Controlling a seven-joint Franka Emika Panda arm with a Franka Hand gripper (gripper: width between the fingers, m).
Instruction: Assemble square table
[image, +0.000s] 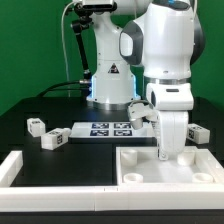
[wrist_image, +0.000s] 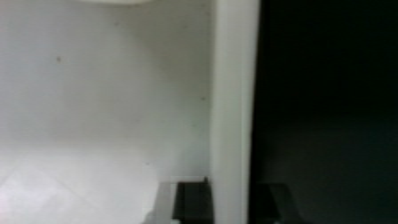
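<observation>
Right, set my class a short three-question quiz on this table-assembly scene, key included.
1. True or false: the gripper is down at the rim of the tabletop.
2. How many loose legs lie to the exterior view's left of the marker board? A one, B two, C four.
3. Fill in: the jaws are ___.
Key: 1 true; 2 B; 3 shut.

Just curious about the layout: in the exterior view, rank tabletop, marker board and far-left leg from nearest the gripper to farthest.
1. Tabletop, directly under the gripper, which is shut on its rim.
2. Marker board, toward the exterior view's left.
3. Leg, far left.
</observation>
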